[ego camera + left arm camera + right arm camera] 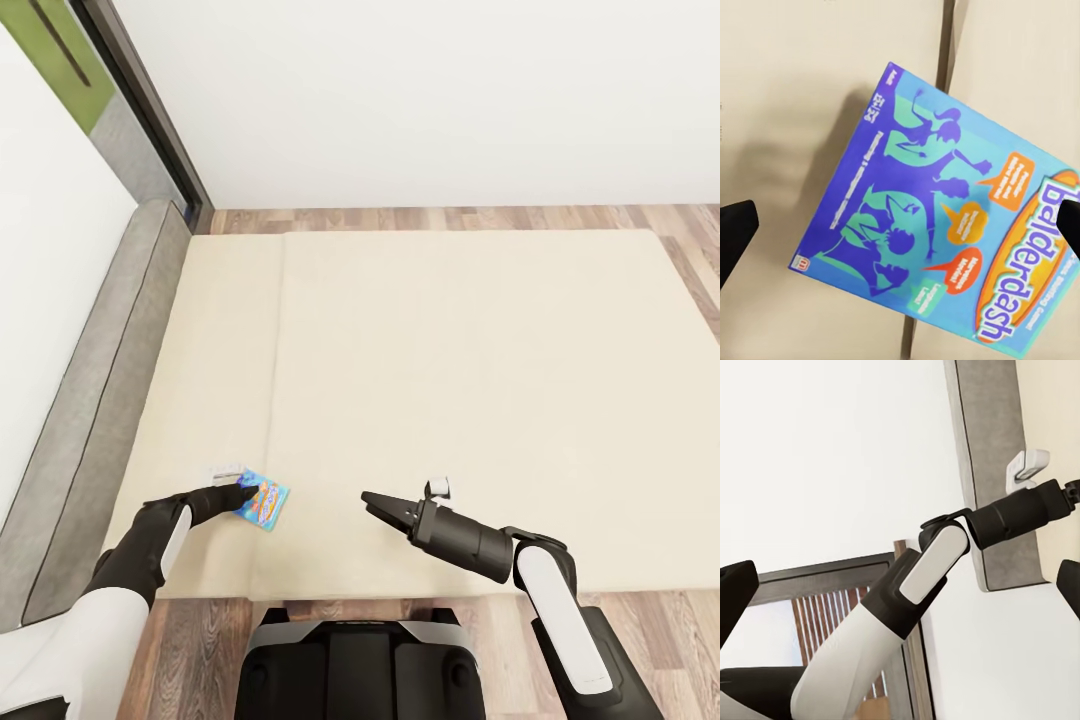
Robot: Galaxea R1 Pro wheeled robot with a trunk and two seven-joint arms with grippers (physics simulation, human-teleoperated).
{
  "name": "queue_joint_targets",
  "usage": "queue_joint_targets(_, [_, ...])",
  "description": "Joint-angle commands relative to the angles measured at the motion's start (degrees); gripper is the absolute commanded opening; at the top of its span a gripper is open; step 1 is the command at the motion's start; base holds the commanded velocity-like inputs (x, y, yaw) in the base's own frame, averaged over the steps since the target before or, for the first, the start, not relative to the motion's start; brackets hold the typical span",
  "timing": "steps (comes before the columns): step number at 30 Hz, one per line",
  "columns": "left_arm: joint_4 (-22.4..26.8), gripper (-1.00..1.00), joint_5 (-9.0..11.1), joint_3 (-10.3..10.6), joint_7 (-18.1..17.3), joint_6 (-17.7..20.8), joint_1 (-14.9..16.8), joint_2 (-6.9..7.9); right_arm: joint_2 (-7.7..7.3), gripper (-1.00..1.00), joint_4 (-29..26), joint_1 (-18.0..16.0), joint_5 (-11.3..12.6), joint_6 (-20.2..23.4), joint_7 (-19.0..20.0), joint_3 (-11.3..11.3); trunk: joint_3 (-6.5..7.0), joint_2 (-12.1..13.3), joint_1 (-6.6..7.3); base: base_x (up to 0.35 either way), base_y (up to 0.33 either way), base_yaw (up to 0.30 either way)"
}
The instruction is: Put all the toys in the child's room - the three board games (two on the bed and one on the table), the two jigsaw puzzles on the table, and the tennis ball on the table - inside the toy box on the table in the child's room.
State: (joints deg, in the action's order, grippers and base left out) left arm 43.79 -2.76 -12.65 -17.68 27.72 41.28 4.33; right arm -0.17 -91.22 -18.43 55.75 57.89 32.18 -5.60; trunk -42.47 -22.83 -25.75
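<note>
At the far left I see the grey headboard (95, 400) running along the white wall. My left gripper (238, 493) reaches over the near left part of the bed (480, 380), right at the blue board game (264, 503), which lies flat on the beige mattress by the seam between its two sections. In the left wrist view the box (945, 217) reads "balderdash" and my fingertips (735, 232) stand spread at either edge, not touching it. Further right, my right gripper (375, 503) hangs above bare mattress, pointing left, holding nothing; its fingertips (735, 592) sit wide apart. Wood-plank floor (690, 250) shows on the right.
</note>
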Motion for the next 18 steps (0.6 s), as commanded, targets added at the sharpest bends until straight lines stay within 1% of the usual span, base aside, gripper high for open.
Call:
queue_joint_targets(1, [0.1,1.0,-0.3,-0.2,-0.4,0.3,0.0,-0.03,-0.01,1.0,0.0,0.0,-0.3,0.1,0.3,0.0,-0.06,-0.1,-0.03,0.0,0.073,0.0])
queue_joint_targets(8, [0.1,1.0,-0.1,-0.3,-0.5,0.3,0.0,0.04,-0.01,1.0,0.0,0.0,-0.3,0.1,0.2,0.0,-0.06,-0.1,-0.03,0.0,0.099,0.0])
queue_joint_targets(18, [0.1,1.0,-0.1,-0.2,-0.5,0.3,0.0,0.06,-0.01,1.0,0.0,0.0,-0.3,0.1,0.1,0.0,-0.06,-0.1,-0.03,0.0,0.012,0.0])
